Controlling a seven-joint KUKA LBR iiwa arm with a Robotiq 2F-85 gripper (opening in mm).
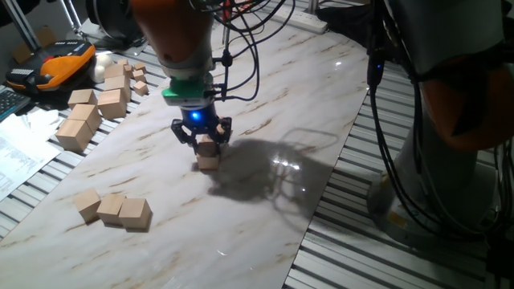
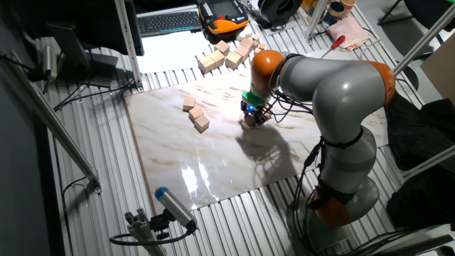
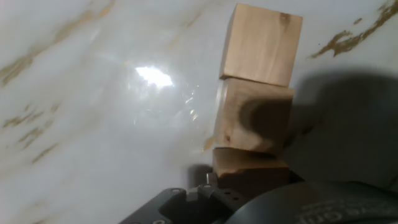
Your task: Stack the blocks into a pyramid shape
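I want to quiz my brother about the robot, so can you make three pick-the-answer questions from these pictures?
1. Where is the hand?
A. Over the keyboard
B. Over the row of three blocks
C. Over the middle of the marble board

2. What colour is the light glowing on the hand?
A. Red
B. Blue
C. Yellow

3. How are the three blocks near the board's edge lying?
A. Side by side, flat on the board
B. Piled in a tower
C. Held up in the hand

Answers:
1. C: the hand hangs over blocks in the middle of the marble board.
2. B: the light just above the fingers glows blue.
3. A: the three blocks sit in a row, none on top of another.
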